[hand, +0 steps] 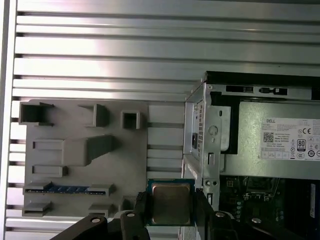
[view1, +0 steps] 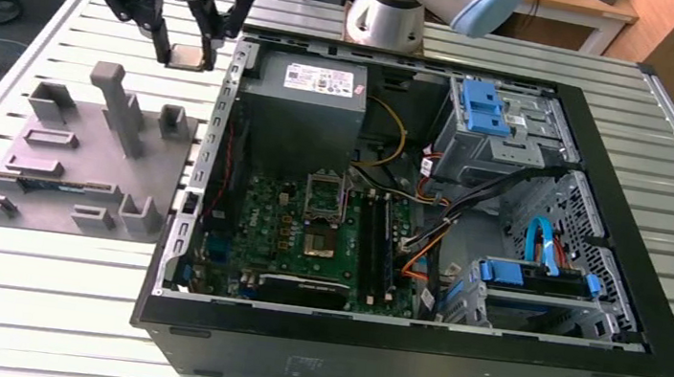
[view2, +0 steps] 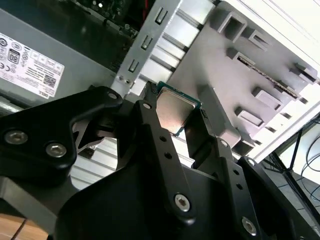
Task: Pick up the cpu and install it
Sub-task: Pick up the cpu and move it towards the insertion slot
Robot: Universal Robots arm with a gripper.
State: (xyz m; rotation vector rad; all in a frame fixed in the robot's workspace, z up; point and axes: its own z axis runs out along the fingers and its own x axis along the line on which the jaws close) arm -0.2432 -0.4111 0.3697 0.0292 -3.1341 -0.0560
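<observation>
The cpu is a small square chip with a silvery metal top and a thin green rim. It sits clamped between the black fingers of my gripper, which is shut on it. In the exterior view the gripper hangs in the air with the cpu, above the slatted table just off the open computer case's far corner at the exterior view's left. The silver-framed socket lies open on the green motherboard inside the case, well away from the gripper.
A grey fixture plate with raised blocks lies on the table to the case's left in the exterior view; a blue memory stick rests in one of its slots. The case wall stands close beside the gripper. The power supply sits near the socket.
</observation>
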